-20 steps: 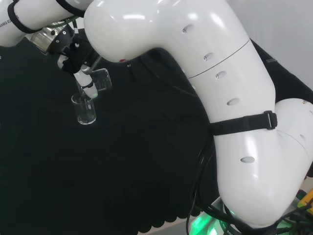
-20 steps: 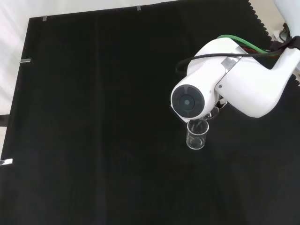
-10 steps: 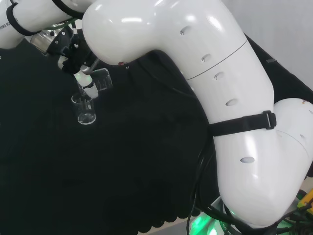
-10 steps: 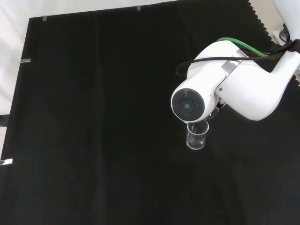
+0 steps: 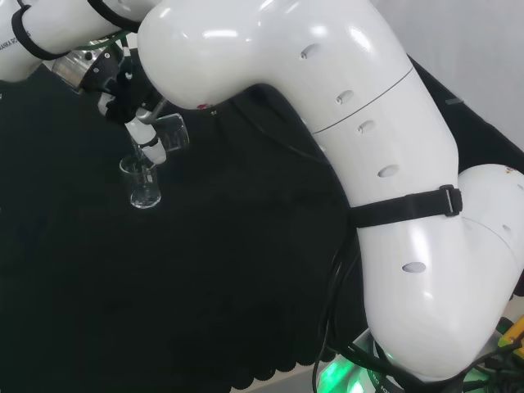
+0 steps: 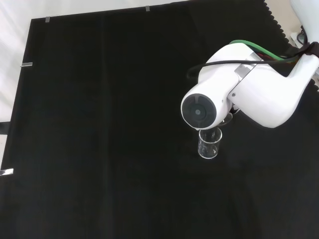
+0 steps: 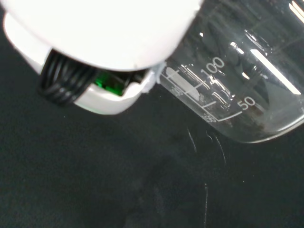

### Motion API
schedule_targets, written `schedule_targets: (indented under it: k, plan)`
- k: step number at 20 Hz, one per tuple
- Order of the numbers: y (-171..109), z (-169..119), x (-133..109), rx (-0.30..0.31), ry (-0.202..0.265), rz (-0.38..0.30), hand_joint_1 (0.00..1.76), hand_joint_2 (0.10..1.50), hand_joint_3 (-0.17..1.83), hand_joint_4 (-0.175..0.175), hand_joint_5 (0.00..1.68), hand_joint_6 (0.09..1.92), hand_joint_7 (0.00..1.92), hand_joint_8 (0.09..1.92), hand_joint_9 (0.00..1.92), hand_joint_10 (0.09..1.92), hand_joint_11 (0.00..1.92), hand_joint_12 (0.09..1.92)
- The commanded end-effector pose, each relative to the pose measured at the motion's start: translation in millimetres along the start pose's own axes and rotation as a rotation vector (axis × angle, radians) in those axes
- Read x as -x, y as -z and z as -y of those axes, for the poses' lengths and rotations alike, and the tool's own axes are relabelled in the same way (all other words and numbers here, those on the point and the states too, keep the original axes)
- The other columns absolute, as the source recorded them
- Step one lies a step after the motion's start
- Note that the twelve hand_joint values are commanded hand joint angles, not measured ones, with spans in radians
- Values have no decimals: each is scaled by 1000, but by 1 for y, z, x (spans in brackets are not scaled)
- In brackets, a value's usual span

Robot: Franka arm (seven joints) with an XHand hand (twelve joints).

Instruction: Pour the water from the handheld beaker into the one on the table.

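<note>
1. Even bright overhead light; glare patches on the white arm (image 5: 327,123) in the head view.
2. Black cloth (image 6: 99,124) swallows shadows; no detail.
3. Wrist view: white hand (image 7: 104,33) blurred, glints streak the beaker (image 7: 242,80).

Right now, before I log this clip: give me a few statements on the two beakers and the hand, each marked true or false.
1. The hand holds a clear glass beaker tilted. True.
2. The beaker on the cloth lies on its side. False: it stands upright.
3. The held beaker hangs above the standing one in the head view. True.
4. The cloth is white. False: it is black.
5. A cork ring sits under the standing beaker. False: it stands directly on the cloth.
</note>
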State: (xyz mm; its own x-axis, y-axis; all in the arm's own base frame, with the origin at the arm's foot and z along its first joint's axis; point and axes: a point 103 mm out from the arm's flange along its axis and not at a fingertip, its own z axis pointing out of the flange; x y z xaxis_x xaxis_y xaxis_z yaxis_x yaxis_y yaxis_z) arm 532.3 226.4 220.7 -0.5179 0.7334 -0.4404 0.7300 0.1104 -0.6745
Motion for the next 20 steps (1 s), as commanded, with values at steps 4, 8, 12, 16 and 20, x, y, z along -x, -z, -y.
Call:
schedule_targets:
  k: [4,8,12,16,20]
  plan:
    - [0,0,0,-2,0,2,1448,428,1027,-175,1196,880,1412,604,1342,895,915,863]
    - [-1,0,0,-2,2,2,1448,429,1027,-175,1196,880,1412,603,1341,896,916,862]
    - [0,0,0,-2,3,1,1448,429,1026,-175,1196,880,1412,603,1340,897,916,862]
    - [0,0,0,-6,4,-2,1448,429,1026,-175,1196,880,1412,603,1340,898,916,861]
    - [0,-1,0,-11,4,1,1448,430,1026,-175,1196,880,1412,603,1340,898,915,860]
